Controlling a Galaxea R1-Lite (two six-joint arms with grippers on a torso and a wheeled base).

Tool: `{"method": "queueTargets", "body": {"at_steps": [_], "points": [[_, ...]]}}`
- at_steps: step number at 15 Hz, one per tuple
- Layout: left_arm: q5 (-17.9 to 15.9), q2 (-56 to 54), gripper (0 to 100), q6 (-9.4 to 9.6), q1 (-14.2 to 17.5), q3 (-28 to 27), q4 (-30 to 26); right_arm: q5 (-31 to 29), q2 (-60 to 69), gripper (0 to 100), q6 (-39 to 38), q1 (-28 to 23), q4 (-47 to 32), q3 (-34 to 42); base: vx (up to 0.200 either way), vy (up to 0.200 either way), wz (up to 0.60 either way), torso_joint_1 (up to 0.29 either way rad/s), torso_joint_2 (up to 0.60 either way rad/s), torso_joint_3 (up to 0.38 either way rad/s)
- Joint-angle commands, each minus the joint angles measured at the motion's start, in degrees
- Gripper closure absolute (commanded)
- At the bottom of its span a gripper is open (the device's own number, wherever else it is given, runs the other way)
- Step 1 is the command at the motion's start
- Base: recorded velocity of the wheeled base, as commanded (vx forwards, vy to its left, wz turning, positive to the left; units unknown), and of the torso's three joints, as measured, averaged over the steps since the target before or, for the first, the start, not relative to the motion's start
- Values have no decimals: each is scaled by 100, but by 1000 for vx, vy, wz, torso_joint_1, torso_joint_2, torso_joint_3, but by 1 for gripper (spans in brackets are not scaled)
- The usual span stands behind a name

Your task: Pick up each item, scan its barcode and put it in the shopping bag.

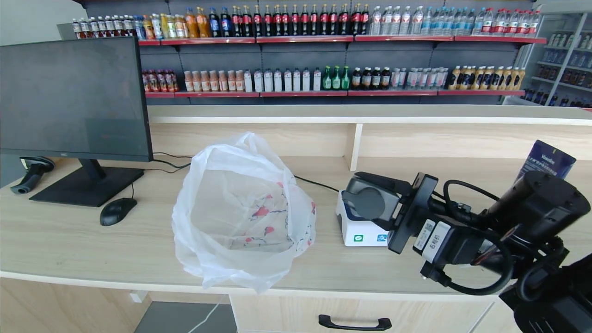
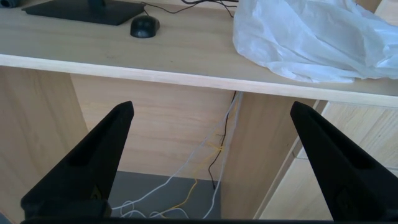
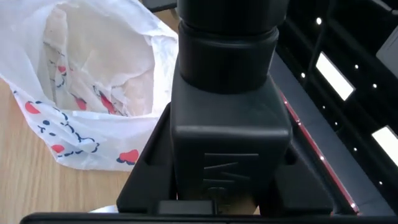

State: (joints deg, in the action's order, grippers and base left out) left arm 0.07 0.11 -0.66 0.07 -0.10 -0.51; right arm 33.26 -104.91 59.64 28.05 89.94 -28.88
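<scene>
Hanging near, in front of the counter edge, the left gripper was spread wide and empty. The right gripper pinched a dark bottle close by the white scanner. It probably needed a slow turn, printed side toward the scanner, before going left into the shopping bag.

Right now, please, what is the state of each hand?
Left hand: open, empty.
Right hand: closed on a black item.
</scene>
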Motion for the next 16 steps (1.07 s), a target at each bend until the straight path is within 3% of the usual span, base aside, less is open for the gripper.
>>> {"method": "queueTargets", "body": {"at_steps": [1, 9, 16], "points": [[1, -2, 0, -4, 1, 1, -2, 243, -363, 100, 215, -265, 6, -118, 0, 0, 0, 0, 0, 0], [1, -2, 0, -13, 1, 1, -2, 893, -1022, 100, 1103, -529, 6, -443, 0, 0, 0, 0, 0, 0], [1, -2, 0, -31, 1, 1, -2, 1130, -1312, 100, 1314, -740, 6, -742, 0, 0, 0, 0, 0, 0]]}}
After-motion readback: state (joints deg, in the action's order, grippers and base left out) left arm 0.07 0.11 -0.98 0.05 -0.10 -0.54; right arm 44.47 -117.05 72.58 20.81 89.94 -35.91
